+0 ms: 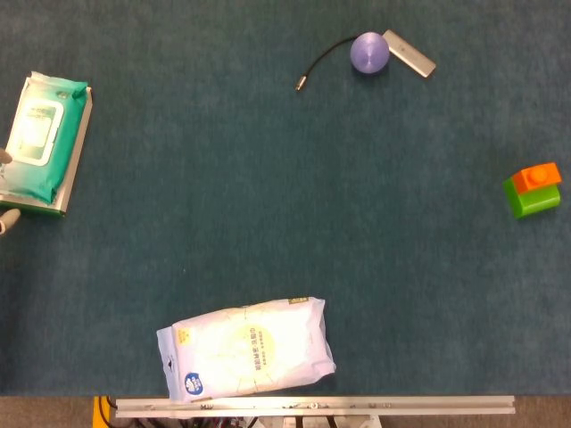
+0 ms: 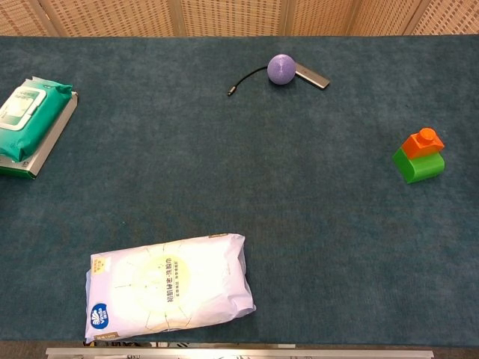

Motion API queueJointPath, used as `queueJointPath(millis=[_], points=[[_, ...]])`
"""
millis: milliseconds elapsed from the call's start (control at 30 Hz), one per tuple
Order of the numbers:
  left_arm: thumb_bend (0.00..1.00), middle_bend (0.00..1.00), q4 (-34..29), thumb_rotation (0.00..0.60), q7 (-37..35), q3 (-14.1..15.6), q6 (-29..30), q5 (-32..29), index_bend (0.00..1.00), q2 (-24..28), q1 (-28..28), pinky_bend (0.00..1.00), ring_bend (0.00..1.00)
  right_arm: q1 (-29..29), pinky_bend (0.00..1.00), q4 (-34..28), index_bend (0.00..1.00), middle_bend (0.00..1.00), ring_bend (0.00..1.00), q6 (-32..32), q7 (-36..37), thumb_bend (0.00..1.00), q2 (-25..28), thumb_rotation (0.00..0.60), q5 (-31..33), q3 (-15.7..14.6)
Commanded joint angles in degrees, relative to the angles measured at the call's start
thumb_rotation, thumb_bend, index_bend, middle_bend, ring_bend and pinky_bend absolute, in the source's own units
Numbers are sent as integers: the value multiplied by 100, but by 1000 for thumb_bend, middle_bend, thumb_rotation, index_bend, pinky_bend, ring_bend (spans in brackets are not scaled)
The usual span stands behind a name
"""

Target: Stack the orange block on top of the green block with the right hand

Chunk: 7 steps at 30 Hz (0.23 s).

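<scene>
A staged test bench was indicated, probably in a lab. The table (image 2: 314, 224) was covered in dark teal felt, with an aluminium rail (image 1: 312, 406) at its near edge. Woven wicker-pattern panels (image 2: 224, 15) were seen behind it. Unrelated props were scattered about: wet wipes pack (image 2: 26, 120), white pouch (image 2: 168, 284), purple ball (image 2: 281, 69).

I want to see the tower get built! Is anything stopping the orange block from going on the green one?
Nothing is in the way. The orange block already sits on top of the green block, near the table's right edge, and no hand is near them.
</scene>
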Motion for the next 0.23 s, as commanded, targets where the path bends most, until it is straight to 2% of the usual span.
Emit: queueJointPath(millis=[33,233], points=[[112,378,-18,600,-6,-36,-62,38,361,46,-86,541,392,-235,11,-155,488,157,0,306,-216,166,32,600,-239,-55],[112,377,-98,600,-20,-58,-20,99,361,104,-154,541,392,-582,11,-246,496,157,0,785,-484,167,-138,600,-281,-30]])
